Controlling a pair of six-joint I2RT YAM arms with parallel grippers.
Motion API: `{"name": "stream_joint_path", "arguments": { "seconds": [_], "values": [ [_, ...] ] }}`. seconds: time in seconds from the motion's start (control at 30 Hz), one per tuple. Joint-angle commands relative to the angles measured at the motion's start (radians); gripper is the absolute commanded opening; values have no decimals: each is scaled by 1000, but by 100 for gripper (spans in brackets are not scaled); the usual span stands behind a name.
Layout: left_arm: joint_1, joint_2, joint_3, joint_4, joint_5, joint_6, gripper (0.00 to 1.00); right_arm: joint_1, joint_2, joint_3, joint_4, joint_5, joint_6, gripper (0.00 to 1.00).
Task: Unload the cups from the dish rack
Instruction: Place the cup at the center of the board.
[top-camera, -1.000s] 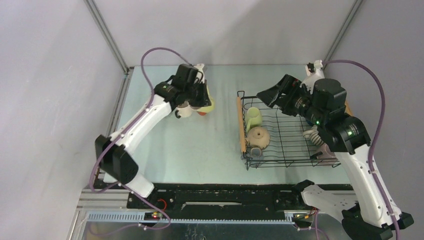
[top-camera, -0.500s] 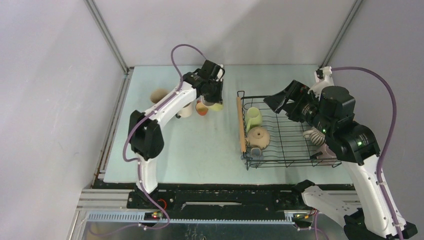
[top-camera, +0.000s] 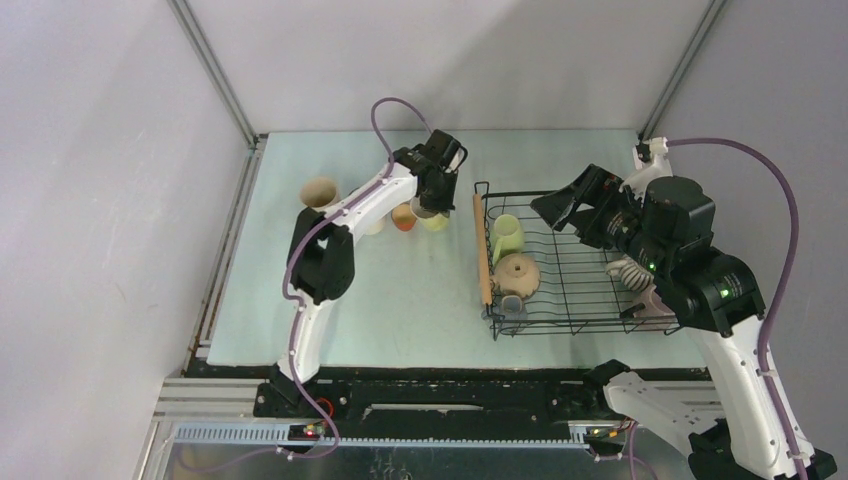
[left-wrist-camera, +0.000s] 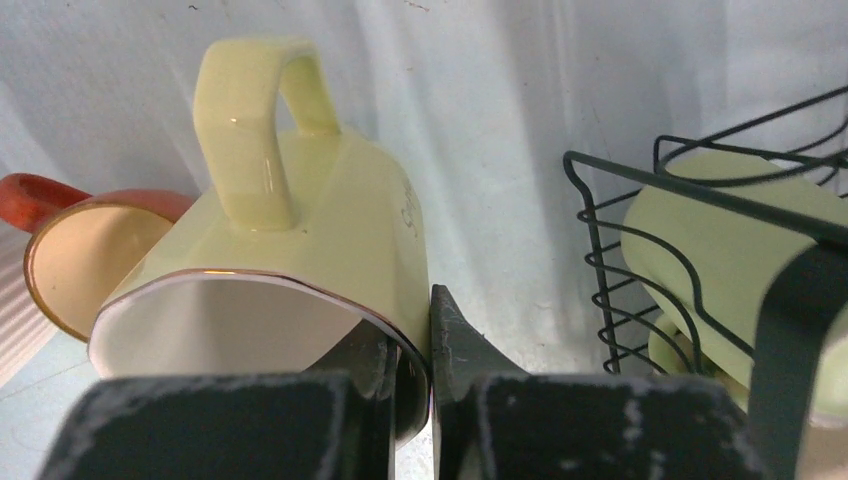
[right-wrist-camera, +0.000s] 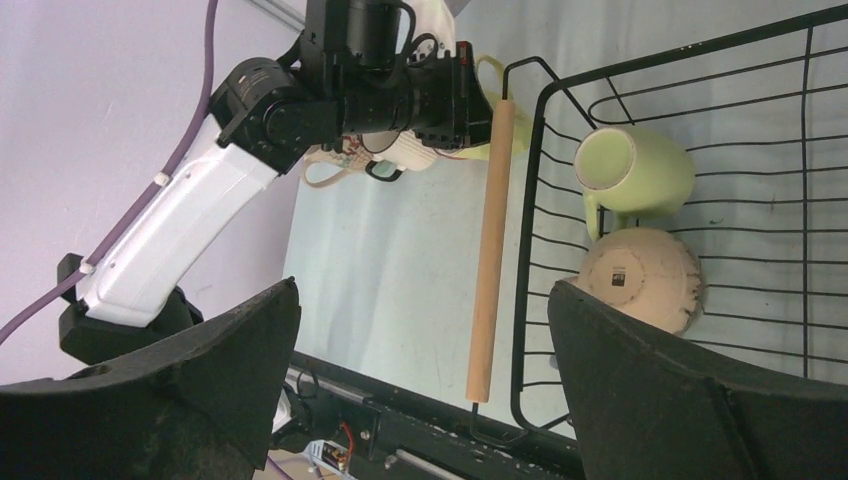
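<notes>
Left hand (left-wrist-camera: 415, 350) clamped on yellow mug (left-wrist-camera: 330, 220) rim, just beside orange mug (left-wrist-camera: 80, 250), left of rack (top-camera: 570, 290). Right hand (right-wrist-camera: 422, 288) wide open above rack; green mug (right-wrist-camera: 635, 170) and tan mug (right-wrist-camera: 640, 280) inside.

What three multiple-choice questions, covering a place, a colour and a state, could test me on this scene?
1. Where is the upturned tan ceramic cup? A in the black wire dish rack; B on the floor; C on a shelf.
2. What colour is the handled mug in the left gripper? A blue; B pale yellow-green; C grey.
3. The right gripper is: A open; B shut on a cup; C shut, empty.
A, it lies among the wires. B, the jaws clamp its rim. A, its jaws stand wide apart.
</notes>
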Motion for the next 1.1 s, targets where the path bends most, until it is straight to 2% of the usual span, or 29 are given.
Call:
{"name": "stream_joint_path", "arguments": {
  "seconds": [0.0,0.33,0.63,0.8,0.93,1.07],
  "values": [
    [-2,7,116,22,-39,36,0,-1,-10,10,-1,7,-6,100],
    [-15,60,162,10,-62,50,1,-1,-18,12,-17,7,-13,100],
    [-26,110,211,-20,-80,51,15,0,-24,26,-43,12,-21,100],
    [-28,109,225,-19,-68,53,29,-1,-27,27,-51,14,-23,100],
    [-28,101,252,-24,-69,61,37,0,-25,26,-54,10,-23,100],
    [-28,109,296,-44,-60,70,40,-1,-22,24,-63,5,-23,100]
  ]
}}
